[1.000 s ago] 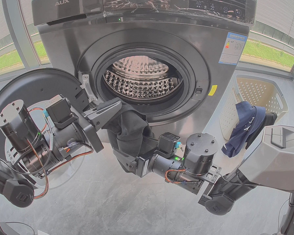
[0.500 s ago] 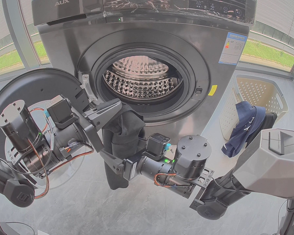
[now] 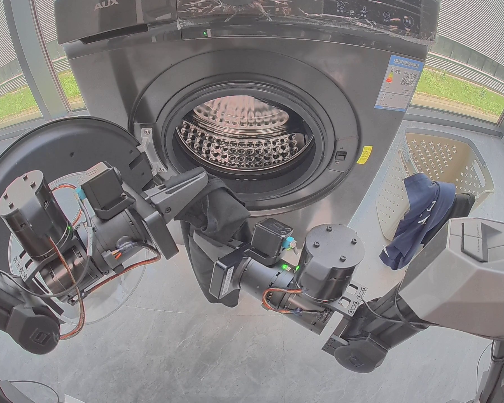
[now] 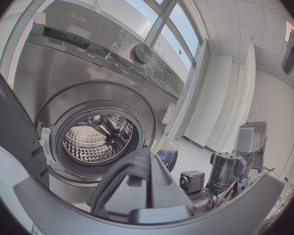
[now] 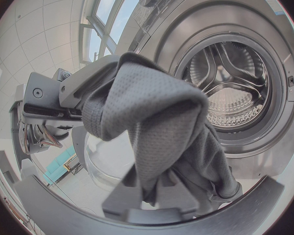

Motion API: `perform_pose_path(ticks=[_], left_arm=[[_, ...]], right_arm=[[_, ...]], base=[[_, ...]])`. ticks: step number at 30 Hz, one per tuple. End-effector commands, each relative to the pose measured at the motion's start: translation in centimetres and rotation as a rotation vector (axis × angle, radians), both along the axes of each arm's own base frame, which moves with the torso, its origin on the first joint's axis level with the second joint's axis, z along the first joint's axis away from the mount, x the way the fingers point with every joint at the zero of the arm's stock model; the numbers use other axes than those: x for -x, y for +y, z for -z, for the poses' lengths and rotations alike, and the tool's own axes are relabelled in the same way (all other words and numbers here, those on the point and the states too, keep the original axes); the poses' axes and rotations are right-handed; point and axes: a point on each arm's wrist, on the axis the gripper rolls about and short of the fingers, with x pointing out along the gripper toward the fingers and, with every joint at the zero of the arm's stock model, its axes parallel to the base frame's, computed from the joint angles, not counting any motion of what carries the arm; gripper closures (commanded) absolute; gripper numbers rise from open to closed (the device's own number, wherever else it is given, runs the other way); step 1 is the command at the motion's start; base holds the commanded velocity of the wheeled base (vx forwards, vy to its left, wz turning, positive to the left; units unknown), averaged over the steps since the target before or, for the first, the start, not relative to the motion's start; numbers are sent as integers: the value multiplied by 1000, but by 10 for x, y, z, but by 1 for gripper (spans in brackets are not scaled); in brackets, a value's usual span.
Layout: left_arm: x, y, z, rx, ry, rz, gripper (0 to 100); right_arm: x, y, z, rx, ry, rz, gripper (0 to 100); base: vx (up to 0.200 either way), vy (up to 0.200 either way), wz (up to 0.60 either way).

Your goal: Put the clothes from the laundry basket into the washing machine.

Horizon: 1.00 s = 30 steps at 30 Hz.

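Observation:
A dark grey garment (image 3: 221,211) hangs just below the open mouth of the washing machine drum (image 3: 243,135). My left gripper (image 3: 203,181) is shut on its upper fold, level with the drum's lower lip. My right gripper (image 3: 204,248) sits directly underneath, closing on the garment's middle. In the right wrist view the cloth (image 5: 153,115) drapes from the left gripper down between my right gripper (image 5: 150,185) fingers, with the drum (image 5: 232,92) behind. In the left wrist view the garment (image 4: 127,167) covers my left gripper (image 4: 149,180) tips.
The round machine door (image 3: 50,146) stands swung open on the left, behind my left arm. A cream laundry basket (image 3: 470,146) stands right of the machine, with a blue garment (image 3: 417,219) and a black one (image 3: 462,202) hanging over its rim. Grey floor lies below.
My right arm moved left, then rose toward the left gripper; the garment hung long half a second ago and still does. The left arm stayed put.

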Motion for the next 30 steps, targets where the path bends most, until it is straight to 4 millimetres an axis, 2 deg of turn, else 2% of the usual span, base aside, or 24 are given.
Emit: perform_pose_path(ticks=[1,3,10,11,16,23,30], left_arm=[[-1,0,1,-1,4,-2,100],[-1,1,1,-2,5,-3,100],[-4,5,0,17,18,-28,100],[-5,5,-1,24,23,-26,0],[-7,5,-4,80,68,-29,0],[-12,8,0,79,86,-53,0],[-11,8,3,73,98,-50,0]], right_arm=[[1,-4,-1,1,4,21,100],[2,-7,-3,3,4,27,100],[26,-42,-25,19,6,41,100],[29,-46,-28,16,4,41,100],[44,-70,-46,19,-24,53,100],[40,-100,-68,25,-47,121,100],[31,-101,-81,-4,-73,147,100]], base=[[0,0,0],[0,0,0],[0,0,0],[0,0,0],[0,0,0],[0,0,0],[0,0,0]])
